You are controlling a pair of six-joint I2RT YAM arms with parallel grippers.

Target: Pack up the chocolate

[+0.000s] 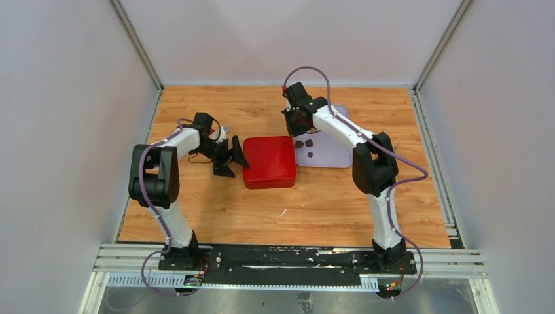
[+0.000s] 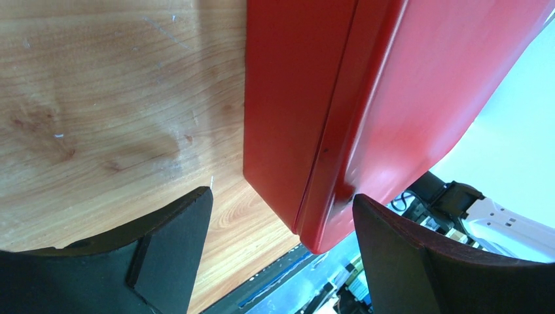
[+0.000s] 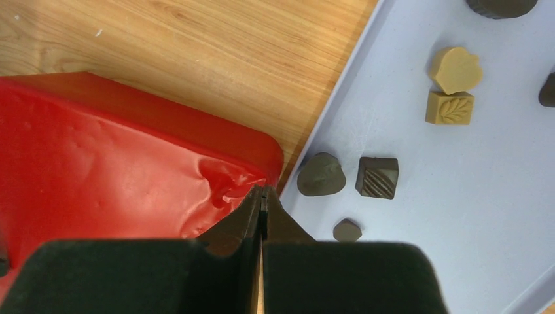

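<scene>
The closed red box (image 1: 269,161) lies mid-table, its lid (image 3: 98,163) dented near one corner. The chocolate sits on a pale lavender tray (image 1: 330,154): a dark rounded piece (image 3: 321,175), a striped dark square (image 3: 377,177), a small brown piece (image 3: 347,230), and two tan pieces (image 3: 455,69) (image 3: 449,108). My left gripper (image 1: 233,165) is open at the box's left side. In the left wrist view the left gripper (image 2: 281,194) has a corner of the red box (image 2: 307,98) between its jaws. My right gripper (image 3: 263,191) is shut and empty, its tip over the box corner beside the tray.
The wooden tabletop (image 1: 216,209) is bounded by grey walls on the left, the right and at the back. A black rail (image 1: 288,258) with both arm bases runs along the near edge. More dark pieces lie at the tray's far end (image 3: 501,6).
</scene>
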